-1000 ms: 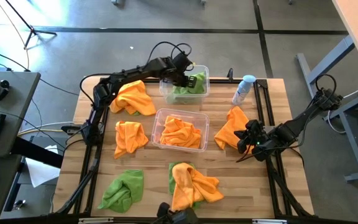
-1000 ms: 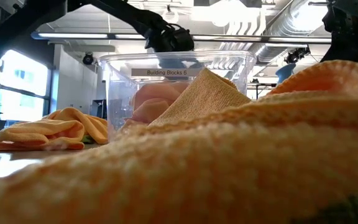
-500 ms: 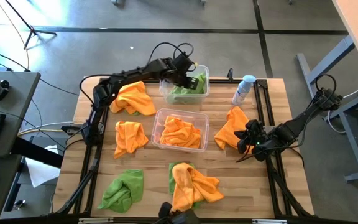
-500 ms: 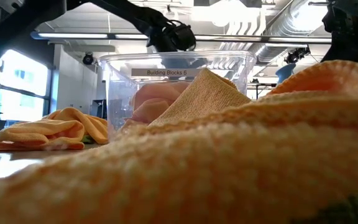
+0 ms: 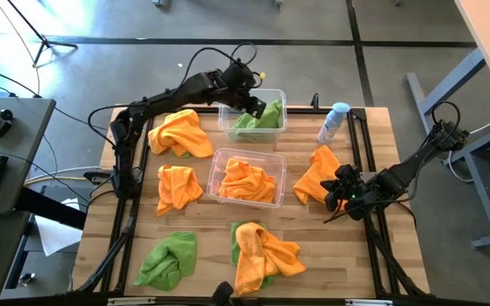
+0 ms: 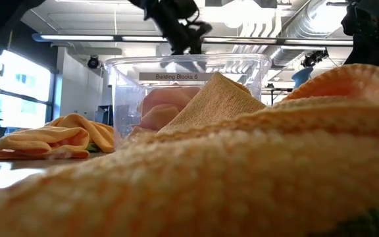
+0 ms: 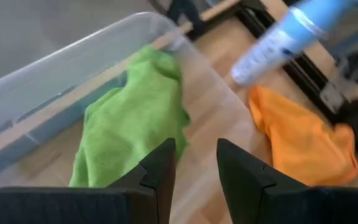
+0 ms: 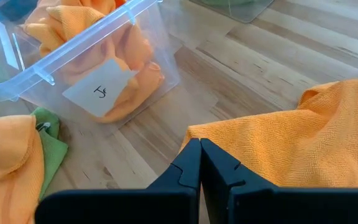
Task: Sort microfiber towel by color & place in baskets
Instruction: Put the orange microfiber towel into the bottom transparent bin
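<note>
My left gripper [image 5: 256,107] [image 7: 196,149] hovers open above the far basket [image 5: 280,96], where a lime green towel [image 5: 253,124] [image 7: 132,118] lies. The near basket [image 5: 213,176] [image 8: 73,62] holds orange towels [image 5: 247,180]. My right gripper [image 5: 331,194] [image 8: 199,146] is shut, low over the table at the near edge of an orange towel [image 5: 317,174] [image 8: 291,143] on the right. More orange towels [image 5: 181,134] [image 5: 179,187] lie on the left. Another orange one [image 5: 266,251] lies partly over a green one [image 5: 243,234]. A green towel [image 5: 168,259] rests near the front. My right gripper's shut fingertips sit right at the orange towel's near edge [image 8: 194,132], which lies bunched on the table. I cannot tell whether they touch it.
A pale blue-white spray bottle [image 5: 333,121] [image 7: 278,43] stands at the far right, beside the far basket. In the low view an orange towel [image 6: 242,171] fills the foreground before the labelled near basket [image 6: 183,76]. Bare wood shows at the near right corner [image 5: 356,255].
My left gripper has risen above the far basket. The green towel has stayed lying in the basket.
</note>
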{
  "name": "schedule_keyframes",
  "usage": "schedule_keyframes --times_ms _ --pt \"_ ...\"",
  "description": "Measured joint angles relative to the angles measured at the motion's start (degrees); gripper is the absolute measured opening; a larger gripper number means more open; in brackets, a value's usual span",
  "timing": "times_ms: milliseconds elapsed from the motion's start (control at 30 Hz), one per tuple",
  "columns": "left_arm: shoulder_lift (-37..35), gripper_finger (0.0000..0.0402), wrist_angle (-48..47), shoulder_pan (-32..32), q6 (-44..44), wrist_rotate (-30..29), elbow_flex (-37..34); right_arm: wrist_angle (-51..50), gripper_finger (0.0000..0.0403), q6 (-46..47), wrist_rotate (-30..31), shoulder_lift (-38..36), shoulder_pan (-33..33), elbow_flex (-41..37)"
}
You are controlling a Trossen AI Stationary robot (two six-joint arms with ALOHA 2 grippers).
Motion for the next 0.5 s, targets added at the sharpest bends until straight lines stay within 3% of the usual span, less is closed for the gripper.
schedule_keyframes --times_ms 167,367,500 --pt "-2.8 0.0098 -5.3 -3.1 2.5 -1.6 0.0 0.3 0.0000 0.0 0.0 0.0 0.0 0.0" --pt "-4.6 0.0014 -11.9 -9.7 2.4 -6.1 0.0 2.8 0.0000 -0.2 -4.0 0.0 0.0 0.0" --pt "-5.1 0.0010 -11.9 -15.0 4.2 -8.3 0.0 2.6 0.0000 -0.7 -7.1 0.0 0.0 0.0"
